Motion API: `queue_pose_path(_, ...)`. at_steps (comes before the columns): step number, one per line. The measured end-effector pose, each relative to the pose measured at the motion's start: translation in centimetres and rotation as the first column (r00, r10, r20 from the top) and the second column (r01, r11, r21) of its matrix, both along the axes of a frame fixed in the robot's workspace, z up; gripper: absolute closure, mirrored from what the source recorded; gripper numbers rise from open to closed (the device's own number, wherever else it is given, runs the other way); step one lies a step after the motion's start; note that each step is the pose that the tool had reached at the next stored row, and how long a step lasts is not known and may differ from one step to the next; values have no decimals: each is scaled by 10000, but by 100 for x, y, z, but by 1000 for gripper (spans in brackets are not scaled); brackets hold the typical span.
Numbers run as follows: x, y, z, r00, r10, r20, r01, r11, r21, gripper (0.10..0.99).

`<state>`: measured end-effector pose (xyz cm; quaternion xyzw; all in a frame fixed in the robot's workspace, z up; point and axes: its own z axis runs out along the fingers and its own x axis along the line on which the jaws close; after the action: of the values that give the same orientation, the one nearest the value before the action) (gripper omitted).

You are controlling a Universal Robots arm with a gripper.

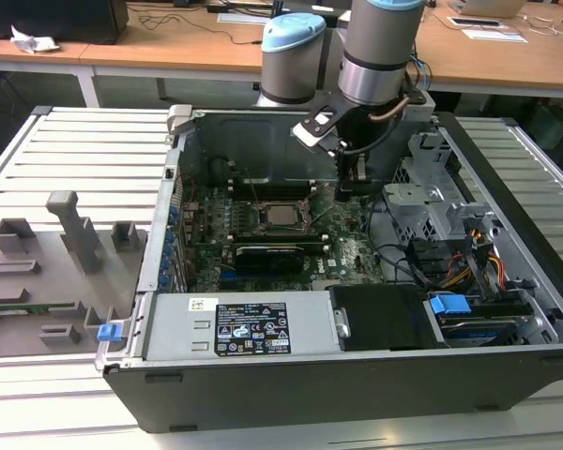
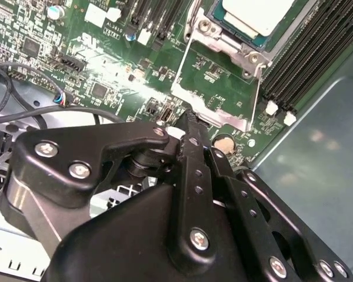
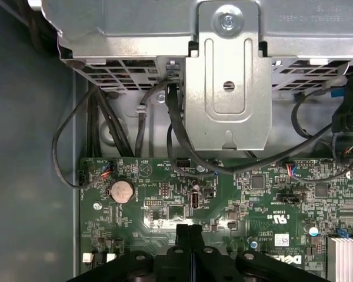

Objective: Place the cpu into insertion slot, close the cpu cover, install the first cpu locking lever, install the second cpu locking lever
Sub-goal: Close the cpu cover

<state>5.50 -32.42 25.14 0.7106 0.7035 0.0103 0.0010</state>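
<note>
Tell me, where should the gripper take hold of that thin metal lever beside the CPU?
Likely on the bare straight stretch of the lever alongside the cover, coming down from above with a finger on each side. It looks like a thin rod lying low over the board, so a sideways approach might hit components. The gripper is shut.

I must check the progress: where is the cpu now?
The cpu lies in the insertion slot at the middle of the motherboard, to the exterior view's left of the gripper.

Black fingers (image 2: 191,153) pressed together, gripping nothing, over green circuit board (image 2: 123,76). Silvery cpu (image 2: 256,14) lies flat beyond their tips, apart.
</note>
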Motion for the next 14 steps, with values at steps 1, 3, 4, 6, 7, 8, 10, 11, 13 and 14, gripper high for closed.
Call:
queue_pose_path(1, -15, 0, 4, 10000, 0, 0, 0, 10000, 0, 980)
queue_pose_path(3, -54, -1, 8, 10000, 1, -1, -1, 10000, 0, 980)
queue_pose_path(4, -82, 0, 8, 10000, 1, -1, -1, 10000, 1, 980)
queue_pose_path(6, -118, 0, 8, 10000, 0, 0, 0, 10000, 2, 980)
queue_pose_path(7, -125, 0, 8, 10000, 0, 0, 0, 10000, 2, 980)
queue_pose_path(8, -134, 0, 8, 10000, 0, 0, 0, 10000, 2, 980)
queue_pose_path(10, -146, 0, 8, 10000, 0, 0, 0, 10000, 2, 980)
queue_pose_path(11, -153, 0, 8, 10000, 0, -1, 0, 10000, 1, 980)
queue_pose_path(13, -164, -1, 8, 10000, 0, 0, 0, 10000, 1, 980)
queue_pose_path(14, -167, 0, 8, 10000, 0, -1, 0, 10000, 2, 980)
